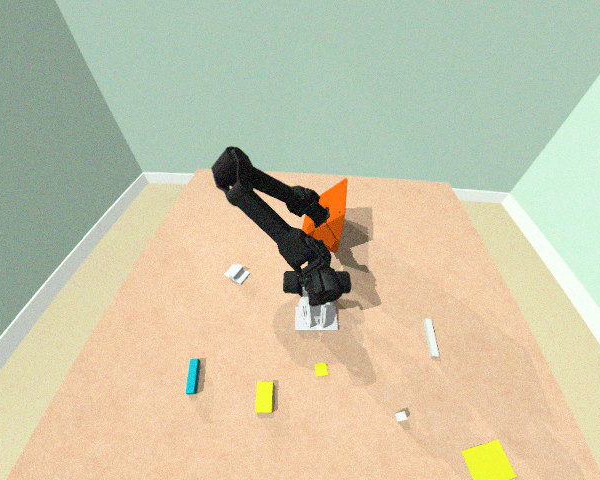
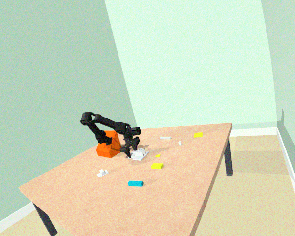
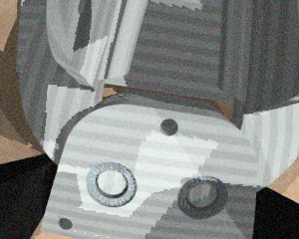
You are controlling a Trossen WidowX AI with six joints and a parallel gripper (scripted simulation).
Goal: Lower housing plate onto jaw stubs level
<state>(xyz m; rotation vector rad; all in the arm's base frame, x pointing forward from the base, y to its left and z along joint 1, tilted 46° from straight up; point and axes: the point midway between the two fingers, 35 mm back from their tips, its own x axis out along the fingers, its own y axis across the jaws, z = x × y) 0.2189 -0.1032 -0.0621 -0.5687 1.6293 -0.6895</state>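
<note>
The white housing plate (image 3: 164, 154) is between the gripper's black fingers in the wrist view. It has two ringed holes, left (image 3: 112, 183) and right (image 3: 202, 194), with a round end showing inside each. My gripper (image 2: 132, 153) (image 3: 154, 179) is shut on the plate, its fingers at the plate's two sides, low at the white base (image 1: 316, 326) (image 2: 136, 159) (image 3: 289, 141). Pale upright parts, apparently the jaws (image 1: 306, 313) (image 2: 141, 151), rise from the base. In the top view the gripper's body hides the plate and fingertips. Whether the plate is level and fully down I cannot tell.
An orange block (image 1: 334, 204) (image 2: 114, 142) stands behind the arm. A small white stepped part (image 1: 236, 273) (image 2: 102, 172), a teal bar (image 1: 192, 376) (image 2: 135, 183), a yellow block (image 1: 264, 397) (image 2: 157, 165), a white bar (image 1: 431, 338) (image 2: 165, 138) and yellow squares (image 1: 321, 369) (image 1: 489, 460) lie around.
</note>
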